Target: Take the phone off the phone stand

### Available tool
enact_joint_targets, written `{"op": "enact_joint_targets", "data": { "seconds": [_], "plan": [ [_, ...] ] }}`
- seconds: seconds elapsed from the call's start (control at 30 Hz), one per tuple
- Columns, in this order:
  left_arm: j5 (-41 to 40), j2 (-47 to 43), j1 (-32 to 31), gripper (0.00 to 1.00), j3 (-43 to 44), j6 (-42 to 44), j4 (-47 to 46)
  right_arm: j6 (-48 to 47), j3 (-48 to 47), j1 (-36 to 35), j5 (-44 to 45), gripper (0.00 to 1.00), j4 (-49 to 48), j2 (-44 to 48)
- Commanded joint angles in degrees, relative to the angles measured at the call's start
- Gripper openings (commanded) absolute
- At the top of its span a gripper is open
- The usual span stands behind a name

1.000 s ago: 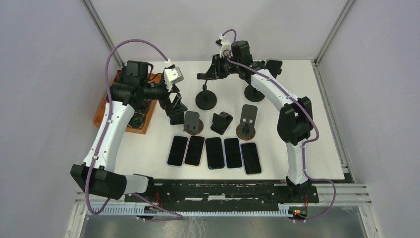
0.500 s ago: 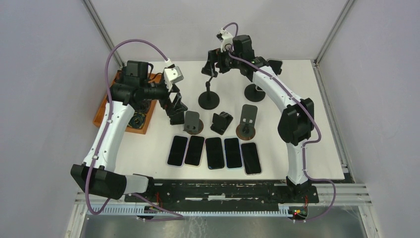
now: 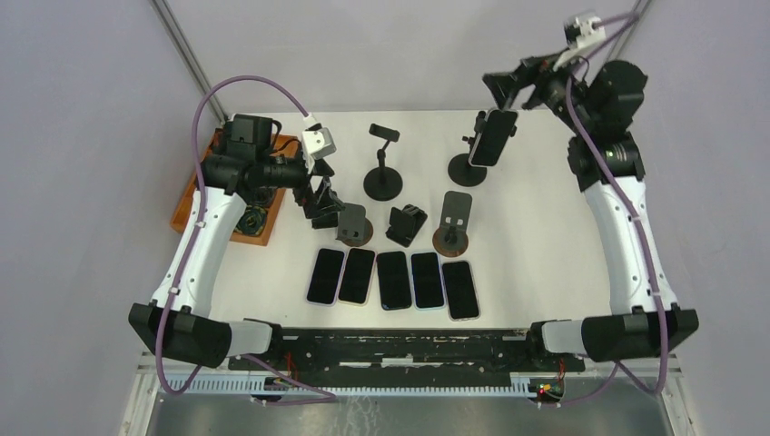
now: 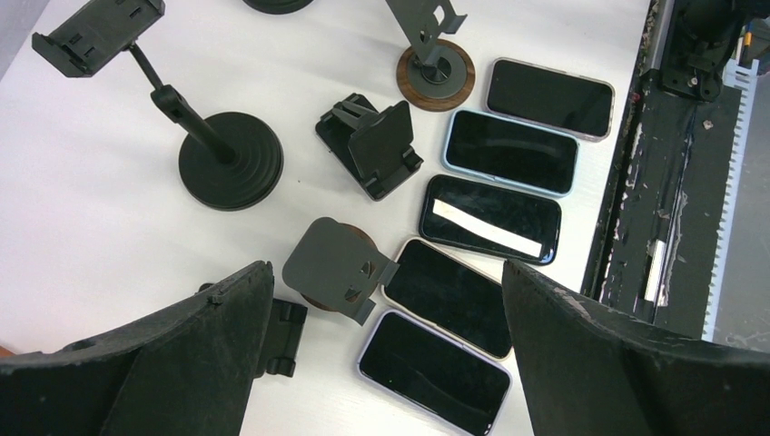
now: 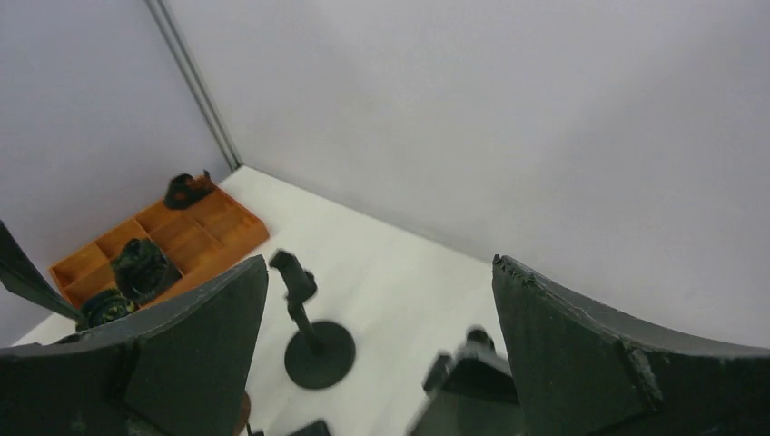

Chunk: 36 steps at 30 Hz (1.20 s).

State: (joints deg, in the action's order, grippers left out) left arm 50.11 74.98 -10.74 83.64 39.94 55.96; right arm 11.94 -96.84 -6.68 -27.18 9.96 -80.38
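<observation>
The left arm [image 3: 195, 254] half-covers the orange tray [image 3: 183, 204]; the phone [image 3: 493, 136] partly masks its stand [image 3: 468, 170].

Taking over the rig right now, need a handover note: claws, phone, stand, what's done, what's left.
Left claw: open, empty, held up over a small stand.
Right claw: open, empty, raised at the far right near the phone, not touching it.
Phone: still on the pole stand, back right. Five phones lie flat in a row at the front.
Done: no grip on the mounted phone yet.
Left: grasp it, lift it off, set it down.
</observation>
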Motion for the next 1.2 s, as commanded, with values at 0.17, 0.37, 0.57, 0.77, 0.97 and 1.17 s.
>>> {"op": "enact_joint_targets", "data": {
  "seconds": [0.17, 0.37, 0.57, 0.77, 0.97, 1.17],
  "plan": [
    [2.42, 0.23, 0.02, 1.00, 1.87, 4.61, 3.61, 4.32, 29.09, 11.88, -2.67, 0.98, -9.54, 9.54],
    [2.75, 0.27, 0.02, 1.00, 2.22, 5.15, 4.30, 6.10, 33.17, 13.86, -4.81, 0.98, -16.33, 7.11],
    [2.99, 0.25, 0.02, 1.00, 2.61, 6.98, 6.32, 19.96, 35.06, 15.03, -15.86, 0.98, -37.61, -1.71],
    [2.67, -0.11, 0.02, 1.00, 3.51, 8.37, 7.88, 18.35, 31.46, 14.85, -18.29, 0.98, -38.51, -7.15],
    [3.49, 0.54, 0.00, 1.00, 4.36, 8.45, 8.21, 26.32, 33.98, 14.15, -24.56, 0.87, -51.11, -10.13],
    [4.45, 1.35, -0.06, 1.00, 5.31, 9.39, 9.97, 24.50, 31.90, 11.73, -25.12, 0.69, -48.28, -11.79]
  ]
}}
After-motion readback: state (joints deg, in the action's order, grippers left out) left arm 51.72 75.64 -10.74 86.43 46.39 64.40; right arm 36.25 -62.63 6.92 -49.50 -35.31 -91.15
